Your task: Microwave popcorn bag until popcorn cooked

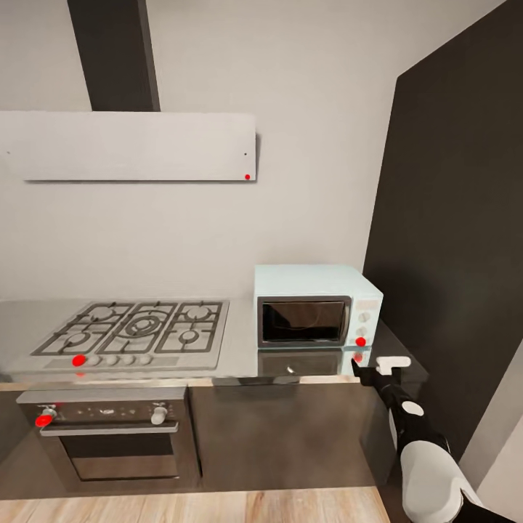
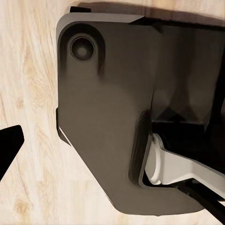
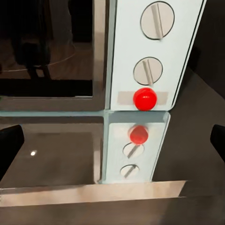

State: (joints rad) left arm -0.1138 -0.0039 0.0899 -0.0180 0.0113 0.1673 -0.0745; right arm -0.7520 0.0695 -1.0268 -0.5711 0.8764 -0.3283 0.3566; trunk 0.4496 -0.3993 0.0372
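**Right arm parked in front of the microwave's knob panel**

Head view first: the microwave (image 1: pixel 317 306) sits on the countertop (image 1: pixel 240 349) toward the right end, door closed, dark glass facing out, white panel of knobs on its right side with a red button (image 1: pixel 360 341) at the bottom. Just left of it is the gas hob (image 1: pixel 134 330), five burners, a row of knobs along the front with one red one. Below the hob there's a built-in oven (image 1: pixel 116 436) with a handle bar. A flat grey extractor hood (image 1: pixel 131 145) hangs on the wall above. A tall dark cabinet (image 1: pixel 454 240) fills the right side. The right gripper (image 1: pixel 381 367) hovers at the counter's front edge, just below and in front of the knob panel, not touching the microwave as far as I can see.

Left wrist view: this one looks down at the robot's own dark base (image 2: pixel 112 117) over a pale wooden floor (image 2: pixel 28 93). One black fingertip (image 2: pixel 9 140) pokes in from the edge; can't tell if that hand is spread or closed.

Right wrist view: close-up of the knob panel (image 3: pixel 150 56), two dials and the red button, all mirrored in the glossy counter. Two black fingertips (image 3: pixel 9 143) sit at opposite edges, so the fingers are spread wide with nothing between them.
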